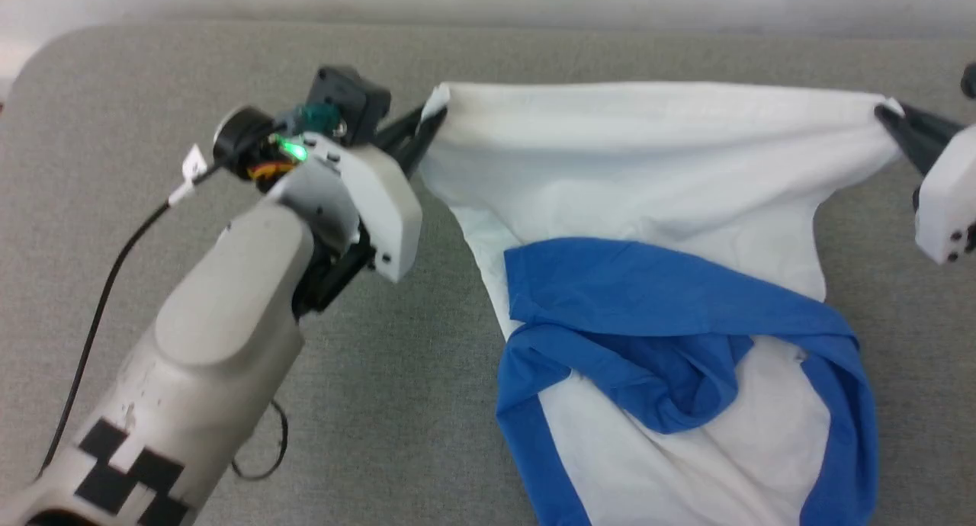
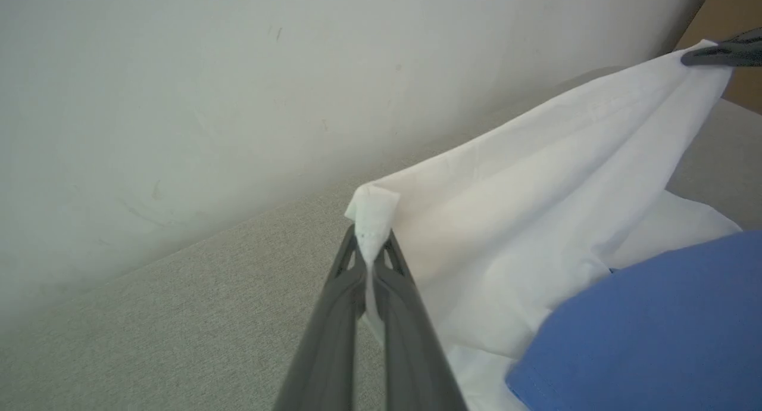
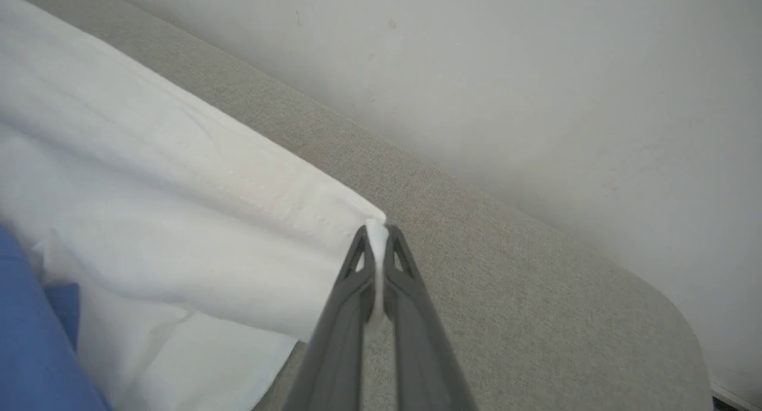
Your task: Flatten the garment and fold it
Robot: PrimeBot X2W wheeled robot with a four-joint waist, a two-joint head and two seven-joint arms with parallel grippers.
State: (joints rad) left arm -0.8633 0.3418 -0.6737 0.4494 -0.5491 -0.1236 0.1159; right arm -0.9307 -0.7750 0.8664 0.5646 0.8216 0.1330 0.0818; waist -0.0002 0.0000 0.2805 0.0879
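The left arm [image 1: 221,335] rises from the lower left. The left gripper [image 1: 425,120] points right, its jaws pinched on a corner of the garment [image 1: 648,152]. The right gripper [image 1: 890,116] points left from the right edge, its jaws pinched on the opposite corner.

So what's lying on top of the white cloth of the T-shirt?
Crumpled royal-blue sleeve fabric lies across the soft white T-shirt; whatever is beneath that blue is hidden.
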